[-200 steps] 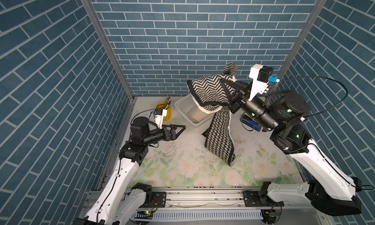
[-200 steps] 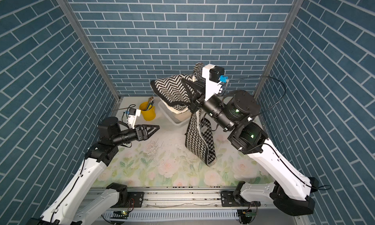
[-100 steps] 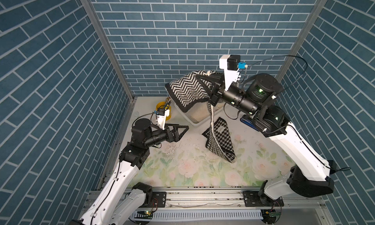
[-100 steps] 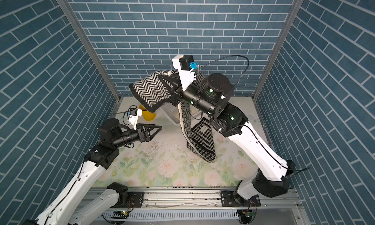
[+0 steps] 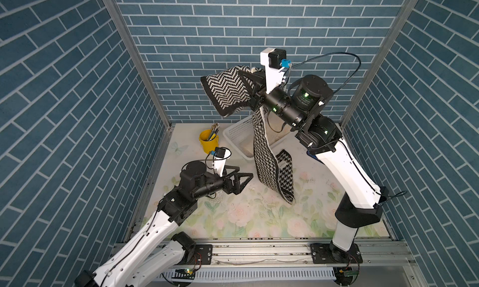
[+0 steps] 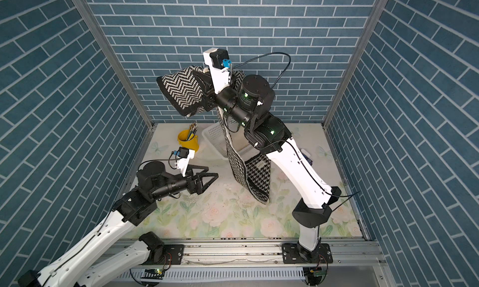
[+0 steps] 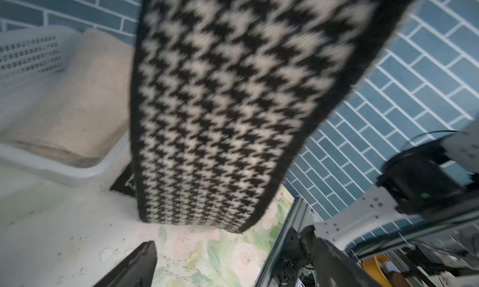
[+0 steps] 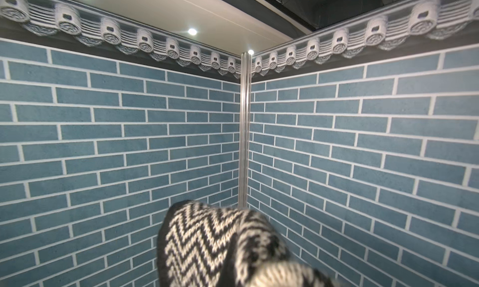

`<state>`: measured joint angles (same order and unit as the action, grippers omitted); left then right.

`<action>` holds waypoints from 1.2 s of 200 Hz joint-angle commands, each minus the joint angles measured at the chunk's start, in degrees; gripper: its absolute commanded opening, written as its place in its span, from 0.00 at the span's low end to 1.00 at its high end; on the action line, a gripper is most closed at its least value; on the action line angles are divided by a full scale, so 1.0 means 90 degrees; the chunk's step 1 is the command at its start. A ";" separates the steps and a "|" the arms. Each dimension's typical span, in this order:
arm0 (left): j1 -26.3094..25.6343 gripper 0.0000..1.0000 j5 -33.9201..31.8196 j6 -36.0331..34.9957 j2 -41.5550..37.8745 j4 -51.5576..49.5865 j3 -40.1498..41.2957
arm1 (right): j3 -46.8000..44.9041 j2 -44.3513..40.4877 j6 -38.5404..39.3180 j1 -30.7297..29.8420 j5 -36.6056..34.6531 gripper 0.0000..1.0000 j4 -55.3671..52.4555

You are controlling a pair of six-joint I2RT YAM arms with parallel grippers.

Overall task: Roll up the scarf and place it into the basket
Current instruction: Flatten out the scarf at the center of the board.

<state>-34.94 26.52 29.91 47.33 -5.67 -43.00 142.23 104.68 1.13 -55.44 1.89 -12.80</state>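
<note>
The long knitted black-and-white scarf (image 5: 228, 91) is off the table for most of its length and is not rolled. The right gripper (image 5: 245, 78) is clamped shut on it, high above the far edge of the floral-printed tabletop (image 5: 233, 215). A wad of the zigzag-patterned part drapes over the jaws, as the right wrist view (image 8: 207, 246) also shows.

From there a loose strip hangs straight down in front of the shallow white perforated plastic basket (image 5: 237, 132). It ends in a houndstooth-patterned tail near the middle of the tabletop. Whether that tail rests on the surface or hangs just clear of it cannot be told for sure.

The basket stands by the far edge, with the small yellow bucket of brushes (image 5: 208, 142) just beside it toward the far left corner. In the left wrist view something flat and beige (image 7: 85, 104) lies inside the basket (image 7: 28, 55), and no part of the scarf (image 7: 220, 104) is in it.

The left gripper (image 5: 245, 183) hovers well above the left half of the tabletop. Its jaws are spread wide and empty, pointing at the hanging strip but apart from it.

By this look the task is early. The scarf is picked up, but nothing counts as a roll. The scarf would have to be wound or gathered compactly, tail included, and then lowered into the basket.
</note>
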 commanded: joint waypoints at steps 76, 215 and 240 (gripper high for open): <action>-0.3772 1.00 -0.4546 -0.0105 0.3207 0.1161 -0.0861 | -0.0699 -0.1069 0.2220 -0.0001 -0.2939 0.00 0.1889; -0.4661 0.39 -1.0412 0.2297 0.6013 -0.0452 -0.2768 | -0.2306 -0.2298 0.2165 0.0074 -0.3320 0.00 0.1976; -0.4505 0.00 -1.1376 0.4434 0.5257 -0.3289 -0.2783 | -0.2764 -0.2662 0.2179 0.0067 -0.3270 0.00 0.2206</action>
<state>-76.49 -61.32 49.54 101.45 -8.54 -67.40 119.46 84.71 18.68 -54.74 -26.44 2.04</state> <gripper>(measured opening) 0.233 0.063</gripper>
